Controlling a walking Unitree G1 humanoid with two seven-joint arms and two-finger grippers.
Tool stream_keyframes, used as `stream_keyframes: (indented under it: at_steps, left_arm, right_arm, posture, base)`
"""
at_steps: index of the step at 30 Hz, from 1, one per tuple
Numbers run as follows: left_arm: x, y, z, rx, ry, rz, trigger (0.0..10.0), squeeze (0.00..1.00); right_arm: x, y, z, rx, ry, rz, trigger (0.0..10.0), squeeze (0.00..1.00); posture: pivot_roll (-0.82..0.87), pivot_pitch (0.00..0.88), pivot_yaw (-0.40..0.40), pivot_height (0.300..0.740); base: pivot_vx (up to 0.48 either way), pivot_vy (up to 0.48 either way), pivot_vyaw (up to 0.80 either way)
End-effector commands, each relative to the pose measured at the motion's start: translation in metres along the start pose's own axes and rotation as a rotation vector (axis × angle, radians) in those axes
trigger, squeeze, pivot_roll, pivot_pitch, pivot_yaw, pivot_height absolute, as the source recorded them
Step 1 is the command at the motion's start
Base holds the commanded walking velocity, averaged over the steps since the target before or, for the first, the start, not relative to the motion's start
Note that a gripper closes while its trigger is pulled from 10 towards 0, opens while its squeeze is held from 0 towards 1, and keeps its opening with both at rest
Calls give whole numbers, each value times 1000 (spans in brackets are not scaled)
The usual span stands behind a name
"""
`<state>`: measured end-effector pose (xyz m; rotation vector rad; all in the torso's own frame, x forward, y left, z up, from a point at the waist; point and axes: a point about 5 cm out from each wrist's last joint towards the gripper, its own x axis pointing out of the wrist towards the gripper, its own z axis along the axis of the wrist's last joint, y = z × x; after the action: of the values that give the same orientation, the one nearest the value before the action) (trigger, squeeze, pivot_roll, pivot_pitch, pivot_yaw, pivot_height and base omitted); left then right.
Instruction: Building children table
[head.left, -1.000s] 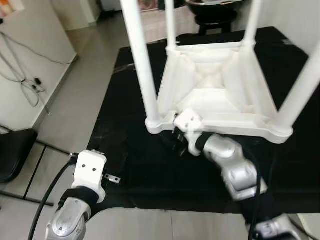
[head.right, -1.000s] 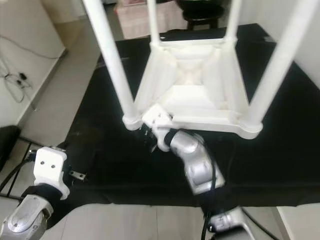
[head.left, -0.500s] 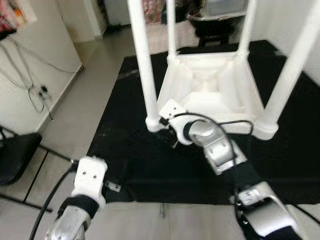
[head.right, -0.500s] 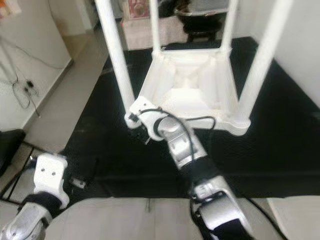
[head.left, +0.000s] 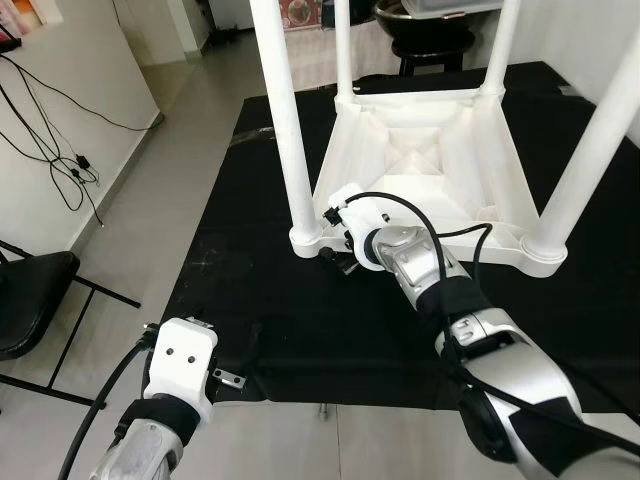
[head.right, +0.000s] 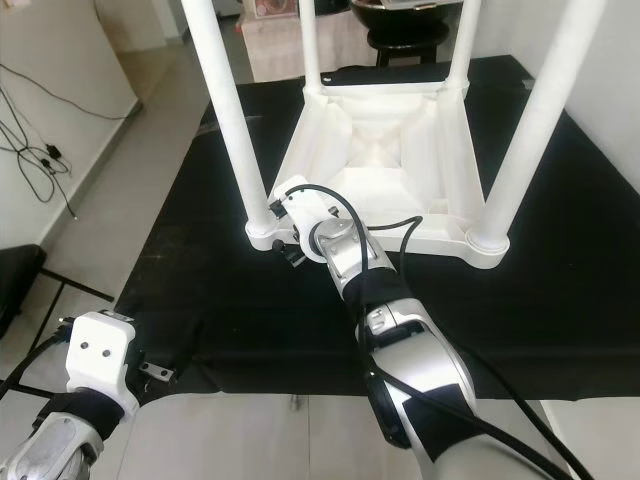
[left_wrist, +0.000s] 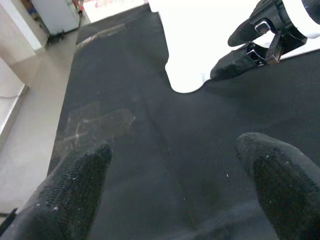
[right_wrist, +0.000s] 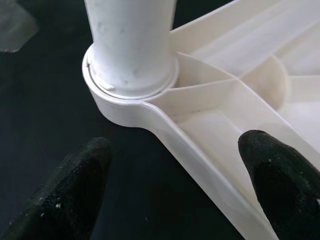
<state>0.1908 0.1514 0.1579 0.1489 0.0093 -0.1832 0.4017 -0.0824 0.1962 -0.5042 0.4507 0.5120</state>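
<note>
The white children's table (head.left: 430, 170) lies upside down on a black mat (head.left: 250, 300), with all its legs standing up. My right gripper (right_wrist: 170, 185) is open at the near left corner, just beside the base of the near left leg (head.left: 285, 130). One of its fingers (right_wrist: 65, 195) hangs over the mat and the other over the table's ribbed underside, with the rim between them untouched. My left gripper (left_wrist: 172, 190) is open and holds nothing. It hovers high over the mat's front left part, well short of the table.
A black folding chair (head.left: 25, 310) stands on the tiled floor to the left. Cables (head.left: 60, 150) hang down the left wall. A black stool (head.left: 440, 30) stands behind the mat. The mat's front edge (head.left: 320, 385) lies close to me.
The camera has shifted and pulled back. My right arm has stretched out, and its gripper has slid a little left along the table's front rim toward the near left leg. The left arm has hardly moved.
</note>
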Motion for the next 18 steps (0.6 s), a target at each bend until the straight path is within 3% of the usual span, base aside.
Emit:
stream_keyframes:
  at_steps: [1,2,3,4,5,6,7,11,12,14,18]
  left_arm:
    - [-5,-1,-1,-2,23,1,10000,0]
    - [-7,-2,-1,-5,25,-2,10000,0]
    - [-7,-2,-1,-5,25,-2,10000,0]
    - [-8,-3,-1,-7,26,-3,10000,0]
    - [-8,-3,-1,-7,26,-3,10000,0]
    - [-8,-4,0,-9,28,-4,10000,0]
    - [-9,-5,0,-13,31,-5,10000,0]
    - [-10,-6,0,-19,34,-4,10000,0]
    - [-10,-7,0,-21,34,-4,10000,0]
    - [-10,-7,0,-25,35,-4,10000,0]
    - [-10,-8,0,-28,35,-3,10000,0]
  right_arm:
    - [2,7,1,-30,44,48,9843,0]
    - [4,6,1,-28,59,51,5490,0]
    - [4,6,1,-28,59,51,5490,0]
    - [4,6,2,-23,66,50,4039,0]
    - [4,6,2,-23,66,50,4039,0]
    - [5,8,2,-30,77,67,3020,0]
    - [6,11,2,-45,91,102,392,0]
    - [7,19,3,-78,114,176,627,0]
    - [7,21,3,-96,122,203,0,0]
    - [7,27,4,-181,130,274,0,0]
    - [6,33,6,-210,135,336,0,0]
  posture:
    - [27,214,102,740]
    - [28,224,96,740]
    - [28,224,96,740]
    - [28,224,96,740]
    - [28,224,96,740]
    - [31,232,91,740]
    - [31,235,89,740]
    - [30,238,85,740]
    - [27,240,79,740]
    - [25,241,77,740]
    - [23,238,74,740]
  base:
    - [0,0,0]
    - [0,0,0]
    - [0,0,0]
    - [0,0,0]
    - [0,0,0]
    - [0,0,0]
    - [0,0,0]
    - [0,0,0]
    - [0,0,0]
    - [0,0,0]
    - [0,0,0]
